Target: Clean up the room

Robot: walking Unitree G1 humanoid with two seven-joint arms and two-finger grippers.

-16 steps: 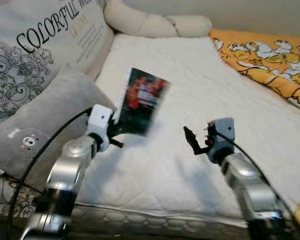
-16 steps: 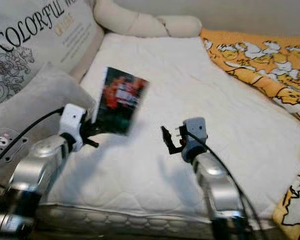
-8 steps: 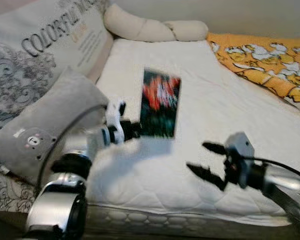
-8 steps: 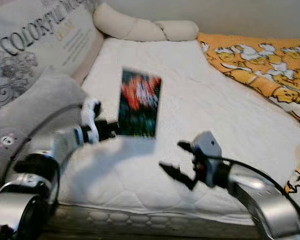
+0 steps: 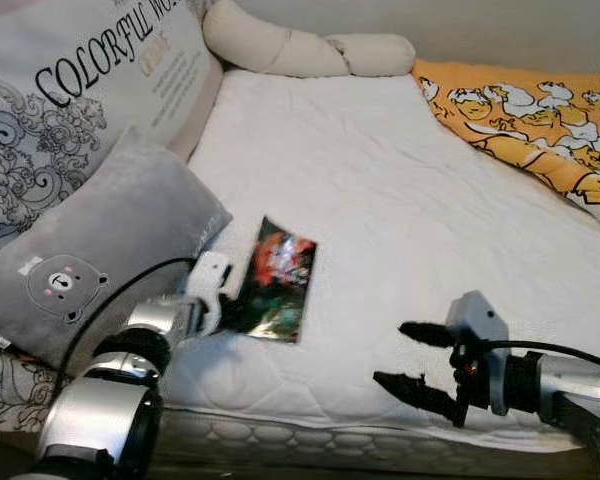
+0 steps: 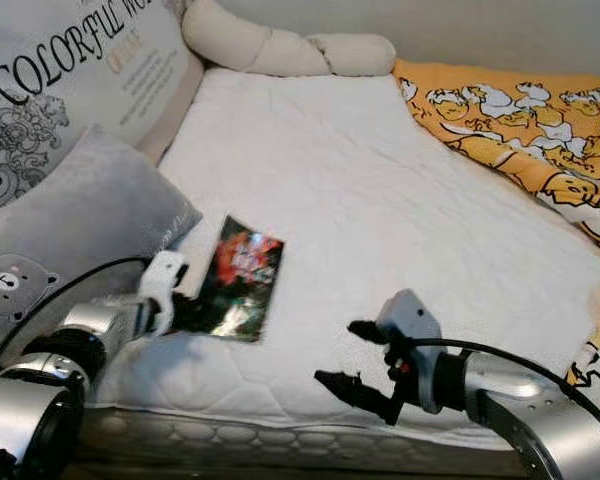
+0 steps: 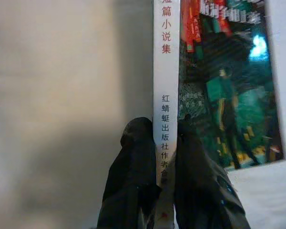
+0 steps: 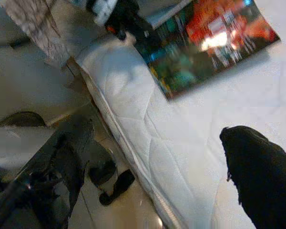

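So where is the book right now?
In the head views the book is held just above the white mattress near its front left edge, beside the grey bear pillow, its spine pinched by the left gripper.

A paperback book [image 5: 276, 280] is held just above the white bed [image 5: 400, 200] near its front edge, cover up and slightly tilted, just beside the grey bear pillow. Its glossy cover is dark — red, orange and teal artwork — and its white spine carries red Chinese characters. The left gripper [image 7: 164, 157] pinches it at the spine's lower end.
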